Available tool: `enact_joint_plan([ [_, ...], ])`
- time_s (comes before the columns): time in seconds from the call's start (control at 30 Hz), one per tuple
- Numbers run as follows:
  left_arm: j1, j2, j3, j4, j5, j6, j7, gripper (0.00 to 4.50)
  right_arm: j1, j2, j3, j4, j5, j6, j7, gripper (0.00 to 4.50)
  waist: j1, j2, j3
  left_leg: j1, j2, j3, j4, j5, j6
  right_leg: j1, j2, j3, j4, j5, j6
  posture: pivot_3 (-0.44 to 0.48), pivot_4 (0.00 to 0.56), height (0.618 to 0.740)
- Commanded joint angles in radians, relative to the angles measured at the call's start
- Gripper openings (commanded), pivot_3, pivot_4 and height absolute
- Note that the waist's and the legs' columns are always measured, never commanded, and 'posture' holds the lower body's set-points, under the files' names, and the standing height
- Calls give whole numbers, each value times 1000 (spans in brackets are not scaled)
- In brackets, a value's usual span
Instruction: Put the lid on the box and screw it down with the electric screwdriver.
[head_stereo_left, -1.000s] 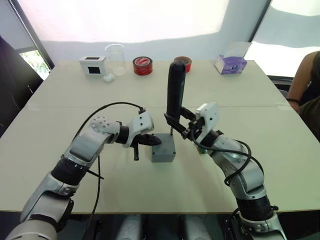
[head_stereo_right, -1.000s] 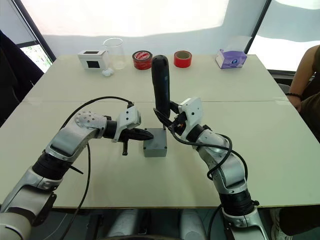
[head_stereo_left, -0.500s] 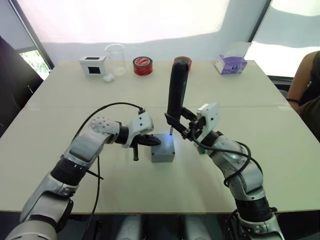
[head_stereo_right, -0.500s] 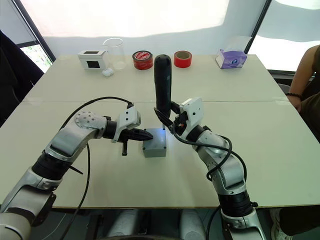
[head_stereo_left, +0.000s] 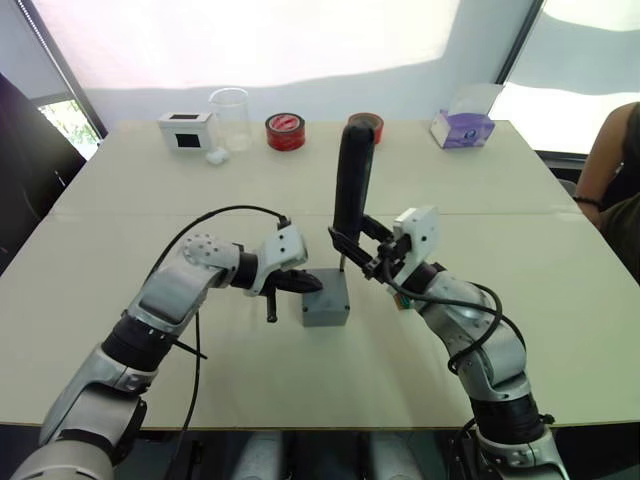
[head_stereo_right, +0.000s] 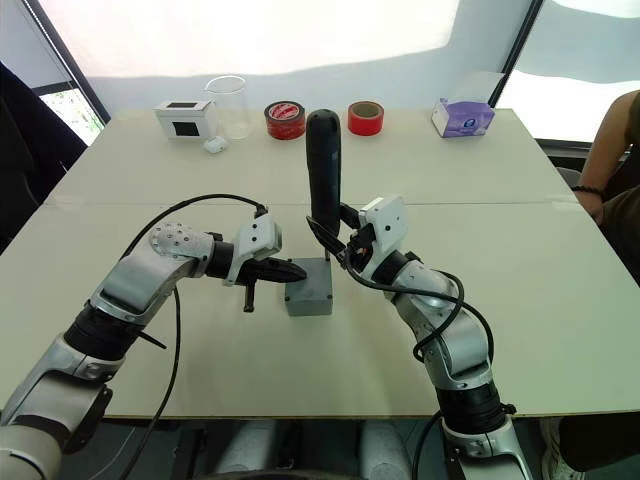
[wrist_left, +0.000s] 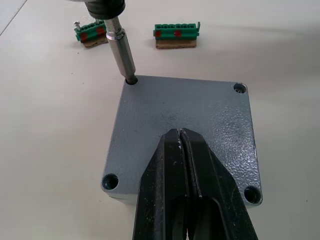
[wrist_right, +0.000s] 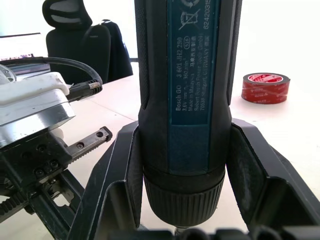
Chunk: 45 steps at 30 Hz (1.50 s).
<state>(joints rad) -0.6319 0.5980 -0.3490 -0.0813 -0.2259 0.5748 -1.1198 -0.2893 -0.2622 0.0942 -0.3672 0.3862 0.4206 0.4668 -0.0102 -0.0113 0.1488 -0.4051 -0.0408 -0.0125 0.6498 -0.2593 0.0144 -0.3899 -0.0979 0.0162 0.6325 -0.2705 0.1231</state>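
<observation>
Two grippers: right gripper (head_stereo_right: 338, 240) clamped around upright electric screwdriver (head_stereo_right: 322, 170), left gripper (wrist_left: 181, 150) closed, seemingly pressing lid (wrist_left: 210, 120).

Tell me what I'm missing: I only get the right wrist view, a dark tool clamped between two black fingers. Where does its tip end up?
Observer: The electric screwdriver stands upright in the right gripper, and its bit sits in one corner hole of the lid.
Operator: Is that lid on something?
Observer: Yes, it sits squarely on the grey box, out on the table.
Operator: And what is the other arm doing?
Observer: The left gripper, fingers shut, lies over the lid's middle, seemingly holding it down.
</observation>
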Motion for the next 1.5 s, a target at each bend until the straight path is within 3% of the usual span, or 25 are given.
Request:
enact_joint_plan([
  [0.03,16,7,-16,2,19,3,-2,0,-15,-46,-32,-7,38,65,33,1754,0,0,0,0,0,0,0,0,0,0,0,0,0,0,0,0,150,740],
  [0.4,52,-57,93,-19,-56,-2,64,0,-315,-138,-281,-123,304,314,-74,1754,1,4,7,-6,-1,0,-2,0,0,-6,-5,0,-1,0,0,0,150,740],
  [0.53,75,-81,138,-17,-51,-69,114,0,-429,-107,-394,-118,508,487,-250,1754,-8,4,8,-8,0,0,-4,1,-2,-11,-4,1,0,0,0,0,150,740],
  [0.6,68,-91,158,-12,-55,-87,129,0,-463,-145,-444,-90,564,604,-346,1754,-3,5,8,-11,0,0,-4,2,-3,-14,-4,1,0,0,0,0,150,740],
  [0.73,16,-77,158,15,-105,4,73,0,-449,-275,-543,-21,761,728,-301,1754,10,5,8,-20,-1,-1,0,2,-3,-19,-5,-1,0,2,-1,0,150,740],
  [0.87,-32,-81,183,-17,-178,74,48,0,-406,-429,-577,84,805,850,-288,1754,18,4,10,-21,-2,0,0,1,-2,-19,-5,-1,-2,2,-1,0,150,740],
  [1.0,-74,-50,147,-166,-266,150,-33,0,-296,-695,-523,286,727,1106,-222,1754,23,4,12,-22,-2,0,0,1,-1,-19,-5,-2,-3,2,-1,0,150,740],
  [1.23,-35,-25,90,-221,-255,138,-51,0,-244,-730,-506,408,676,1194,-218,1754,-9,10,15,-21,0,4,0,1,0,-20,-3,0,-2,2,-1,0,150,740],
  [1.5,26,23,26,-260,-191,66,-63,0,-199,-737,-382,424,538,1179,-160,1754,1,10,16,-21,1,4,2,1,0,-19,1,0,-1,2,0,0,150,740],
])
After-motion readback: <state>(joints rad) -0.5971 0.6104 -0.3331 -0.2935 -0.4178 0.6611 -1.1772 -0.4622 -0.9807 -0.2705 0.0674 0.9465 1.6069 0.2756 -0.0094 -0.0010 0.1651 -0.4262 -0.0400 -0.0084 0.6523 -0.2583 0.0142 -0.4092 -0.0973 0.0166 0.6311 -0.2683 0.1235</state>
